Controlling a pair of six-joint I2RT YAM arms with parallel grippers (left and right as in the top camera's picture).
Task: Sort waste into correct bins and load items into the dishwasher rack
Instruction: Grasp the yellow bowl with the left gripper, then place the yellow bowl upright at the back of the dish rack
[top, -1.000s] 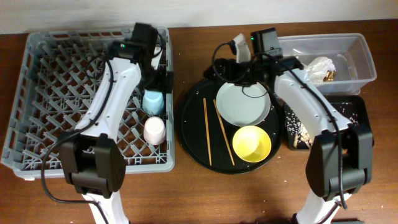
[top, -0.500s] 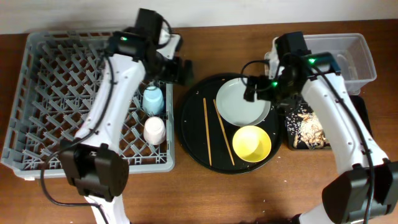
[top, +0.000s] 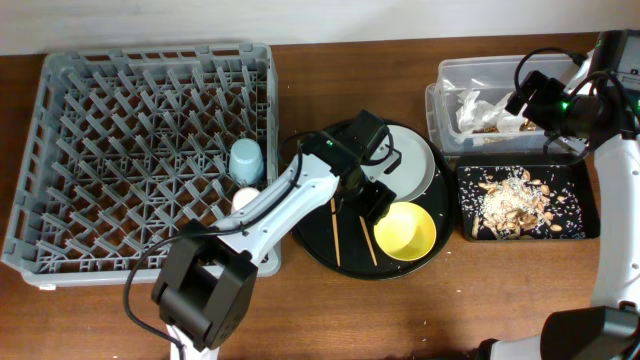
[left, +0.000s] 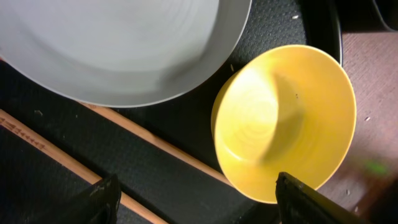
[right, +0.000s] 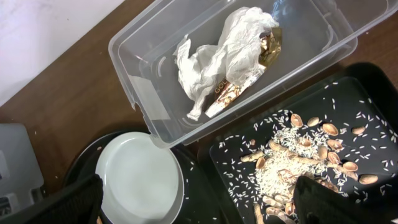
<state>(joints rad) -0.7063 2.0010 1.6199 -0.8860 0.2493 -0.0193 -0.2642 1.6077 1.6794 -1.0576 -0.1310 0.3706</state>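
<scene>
The grey-green plate (top: 412, 168), the yellow bowl (top: 405, 231) and two wooden chopsticks (top: 334, 232) lie on the round black tray. My left gripper (top: 372, 196) is open and empty, low over the tray between the plate and the bowl. In the left wrist view (left: 199, 202) its fingers straddle a chopstick (left: 155, 146), with the bowl's rim (left: 283, 118) by the right finger. The blue cup (top: 246, 160) and the pink cup (top: 240, 199) stand in the grey rack (top: 120, 150). My right gripper (top: 541, 96) is open and empty above the clear tub (top: 445, 80), which holds the white napkin (right: 211, 56) and gold wrapper (right: 268, 45).
The shallow black tray (top: 575, 215), right of the round black tray (top: 310, 205), holds food scraps (right: 298, 165) and rice grains. A few grains lie on the round tray. The left arm stretches from the table's front edge across the rack's right corner.
My left arm swung from the rack's far right edge down onto the round tray beside the bowl. My right arm moved from over the plate up and right, above the clear tub.
</scene>
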